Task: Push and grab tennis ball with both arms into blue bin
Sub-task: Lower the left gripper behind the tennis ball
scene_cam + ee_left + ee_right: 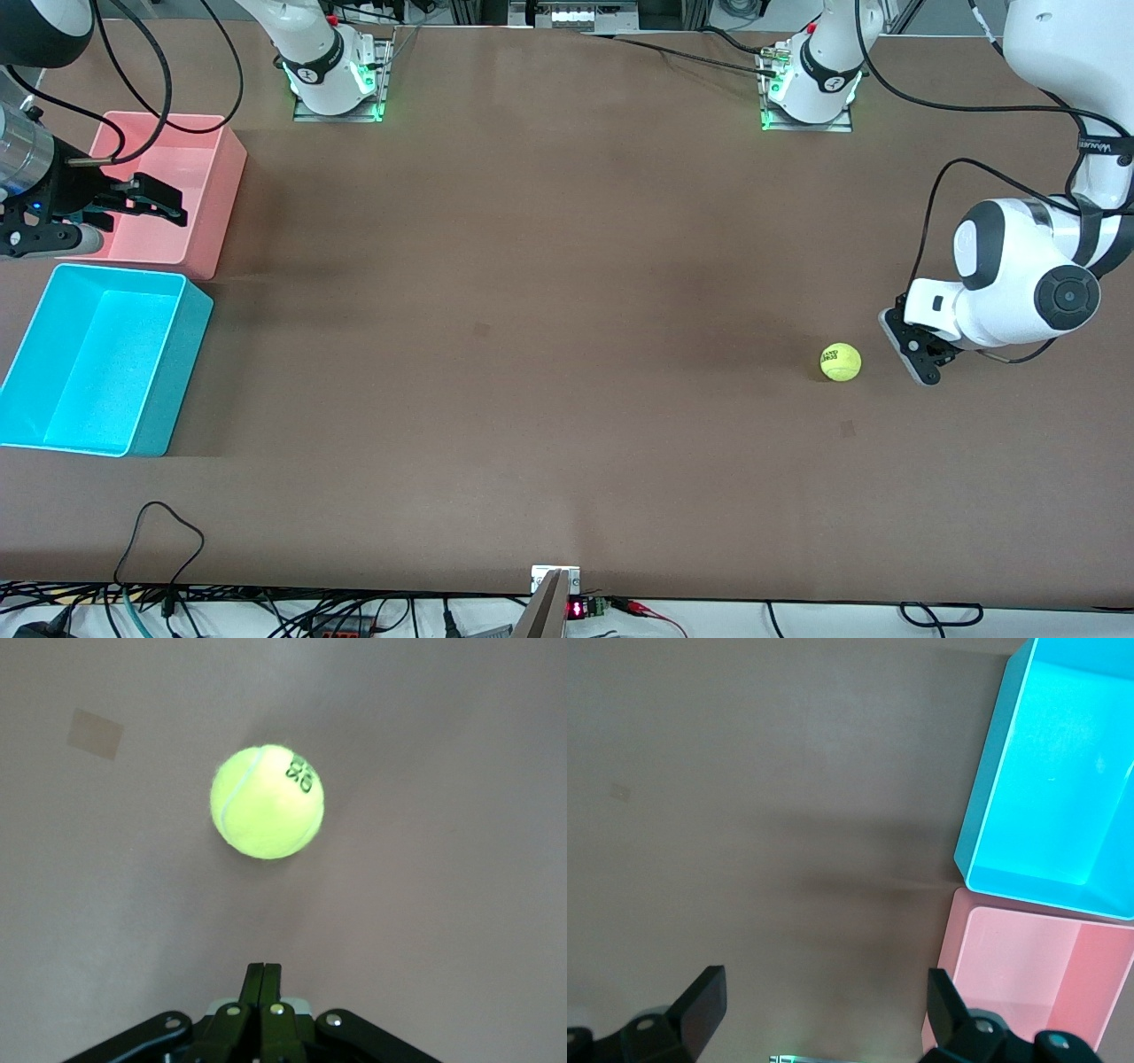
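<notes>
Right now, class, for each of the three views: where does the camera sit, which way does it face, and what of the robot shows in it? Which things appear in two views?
Front view: high across the table, facing both arm bases; left tool shut beside the tennis ball, right tool open over the pink bin.
Left wrist view: on the left arm, looking at the ball; shut fingers show.
Right wrist view: on the right arm, looking down at the table, pink bin and blue bin; open fingers show.
Shared: ball, front and left wrist; both bins, front and right wrist.

light: even, overhead | shadows: soft on table [567,354] | wrist views: dimmer, slightly soft
</notes>
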Controlling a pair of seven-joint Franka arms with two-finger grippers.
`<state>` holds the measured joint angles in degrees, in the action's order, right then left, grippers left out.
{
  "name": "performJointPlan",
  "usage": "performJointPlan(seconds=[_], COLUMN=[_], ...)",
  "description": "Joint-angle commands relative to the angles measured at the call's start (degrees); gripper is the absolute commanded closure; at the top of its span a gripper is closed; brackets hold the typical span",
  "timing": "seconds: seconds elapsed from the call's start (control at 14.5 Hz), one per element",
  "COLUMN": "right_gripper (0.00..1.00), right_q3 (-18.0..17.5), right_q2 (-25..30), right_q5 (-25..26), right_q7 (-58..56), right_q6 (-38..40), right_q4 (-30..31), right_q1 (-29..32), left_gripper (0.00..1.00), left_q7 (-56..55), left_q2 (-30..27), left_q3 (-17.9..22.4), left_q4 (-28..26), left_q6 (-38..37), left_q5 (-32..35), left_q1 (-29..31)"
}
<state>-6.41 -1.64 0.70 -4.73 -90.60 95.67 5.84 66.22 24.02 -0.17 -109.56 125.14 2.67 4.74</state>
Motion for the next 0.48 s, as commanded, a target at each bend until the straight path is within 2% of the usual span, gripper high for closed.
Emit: performJointPlan(seconds=[0.0,0.41], right_gripper=[0.00,0.00], right_q3=[0.0,-0.2], right_q2=[0.3,-3.8], right_q5=[-0.8,-0.6], right_q7=[0.3,-1.2], right_q6=[-0.7,-0.6], right_q4=[1.0,0.3], right_q1=[0.0,-0.4], left_gripper=[1.00,1.00], left_q7=[4.0,12.5], left_q2=[-0.9,1.0], left_q3=[-0.3,-0.4], left_q4=[-2.3,-2.2], left_q6=[3.0,8.1], left_q5=[1.0,1.0], left_q1=[0.3,0.0])
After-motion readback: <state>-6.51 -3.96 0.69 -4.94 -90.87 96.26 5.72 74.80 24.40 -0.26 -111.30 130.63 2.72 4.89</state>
